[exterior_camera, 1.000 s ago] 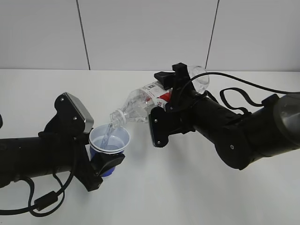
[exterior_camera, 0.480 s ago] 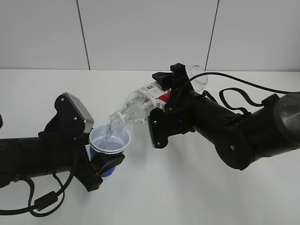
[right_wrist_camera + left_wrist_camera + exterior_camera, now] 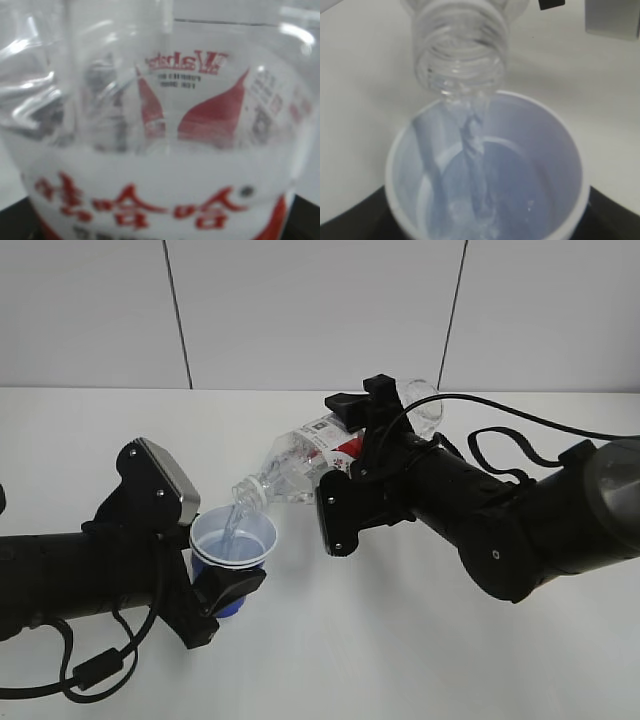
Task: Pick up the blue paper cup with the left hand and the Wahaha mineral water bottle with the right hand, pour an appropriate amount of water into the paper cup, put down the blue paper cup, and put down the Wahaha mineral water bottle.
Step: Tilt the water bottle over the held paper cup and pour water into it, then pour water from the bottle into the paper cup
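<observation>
The left gripper (image 3: pixel 225 585) is clamping the blue cup (image 3: pixel 233 545) upright above the table (image 3: pixel 330 640). The right gripper (image 3: pixel 350 455) is gripping the water bottle (image 3: pixel 300 462) around its label, tilting its neck down; water (image 3: pixel 472 165) is streaming into the cup.

Water streams from the tipped Wahaha mineral water bottle (image 3: pixel 300 458), clamped in the right pincer (image 3: pixel 352 452), into the blue paper cup (image 3: pixel 232 552), gripped upright by the left pincer (image 3: pixel 226 590) above the white worktop (image 3: pixel 330 640), the neck just above the rim.
</observation>
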`<state>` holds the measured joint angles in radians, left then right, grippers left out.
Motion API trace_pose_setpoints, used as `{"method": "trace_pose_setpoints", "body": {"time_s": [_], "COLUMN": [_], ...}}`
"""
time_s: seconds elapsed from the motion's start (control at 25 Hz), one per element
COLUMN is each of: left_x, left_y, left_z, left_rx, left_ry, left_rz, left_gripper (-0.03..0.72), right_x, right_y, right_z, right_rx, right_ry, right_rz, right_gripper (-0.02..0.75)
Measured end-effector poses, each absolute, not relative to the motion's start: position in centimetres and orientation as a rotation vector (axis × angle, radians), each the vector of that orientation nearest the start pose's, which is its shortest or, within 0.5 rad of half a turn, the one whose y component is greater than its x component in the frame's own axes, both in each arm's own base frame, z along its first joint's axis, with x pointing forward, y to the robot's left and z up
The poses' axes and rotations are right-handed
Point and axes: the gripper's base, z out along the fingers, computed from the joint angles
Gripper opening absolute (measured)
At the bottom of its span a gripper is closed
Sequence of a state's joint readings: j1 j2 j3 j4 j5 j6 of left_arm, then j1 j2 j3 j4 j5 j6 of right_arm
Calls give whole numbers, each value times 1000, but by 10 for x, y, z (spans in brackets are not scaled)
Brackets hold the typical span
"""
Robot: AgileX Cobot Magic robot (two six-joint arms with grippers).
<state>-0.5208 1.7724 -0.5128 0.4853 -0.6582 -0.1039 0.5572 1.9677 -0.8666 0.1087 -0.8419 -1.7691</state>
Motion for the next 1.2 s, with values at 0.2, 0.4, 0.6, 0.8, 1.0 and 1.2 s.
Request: {"method": "trace_pose_setpoints", "body": {"time_s": [0.2,0.4,0.6,0.8,1.0,1.2], "left_x": [235,237,240,246,252,264], "left_y": [-164,-164,-164,-161,-157,-143], "left_z": [122,125,128,133,137,131], "left_rx": [983,942,878,740,592,458], "left_ry": [1906,1892,1875,1874,1859,1857], "left_rz": [-443,-454,-465,-464,-458,-423], "left_gripper": [524,524,524,524,524,524], "right_x": [331,330,328,328,328,328], "right_y": [197,200,202,203,203,203], "right_z": [151,152,152,152,152,152], "right_rx": [-1560,-1459,-1357,-1197,-1044,-938], "right_ry": [931,1036,1133,1279,1397,1468], "right_rz": [-807,-649,-491,-302,-137,-30], "right_gripper": [513,513,513,513,513,513]}}
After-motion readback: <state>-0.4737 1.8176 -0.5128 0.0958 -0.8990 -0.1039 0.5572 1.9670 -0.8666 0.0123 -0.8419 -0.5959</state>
